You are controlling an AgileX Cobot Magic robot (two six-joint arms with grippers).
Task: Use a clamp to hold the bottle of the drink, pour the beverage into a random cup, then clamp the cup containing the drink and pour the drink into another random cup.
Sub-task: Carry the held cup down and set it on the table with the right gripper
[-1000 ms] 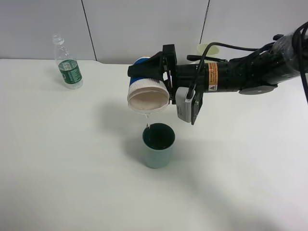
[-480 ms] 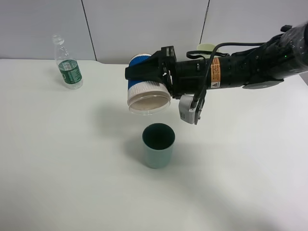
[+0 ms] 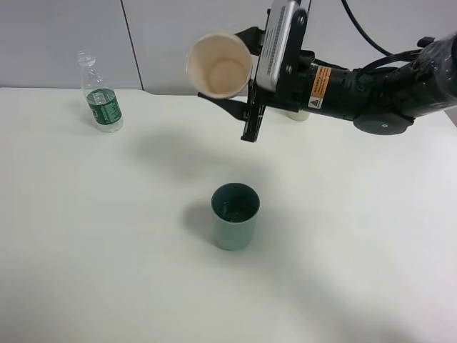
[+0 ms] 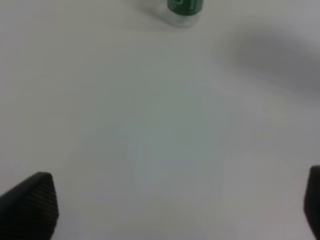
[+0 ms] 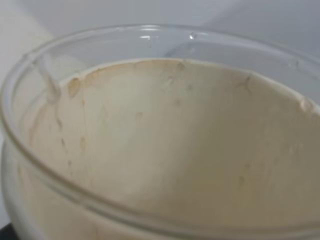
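Observation:
My right gripper is shut on the blue-sleeved white cup and holds it high above the table at the back. Its mouth is turned towards the high camera and shows an empty peach inside. In the right wrist view the cup's peach inside and clear rim fill the frame. The teal cup stands upright on the table below, in front of the held cup; liquid in it is hard to make out. The bottle stands at the back left and its base shows in the left wrist view. My left gripper is open over bare table.
The base of a pale cup peeks out behind the right arm at the back. The white table stretches around the teal cup. A grey wall runs along the far edge.
The right gripper has lifted the blue-sleeved cup and rolled it back from mouth-down over the teal cup to mouth-up. The thin stream into the teal cup has stopped.

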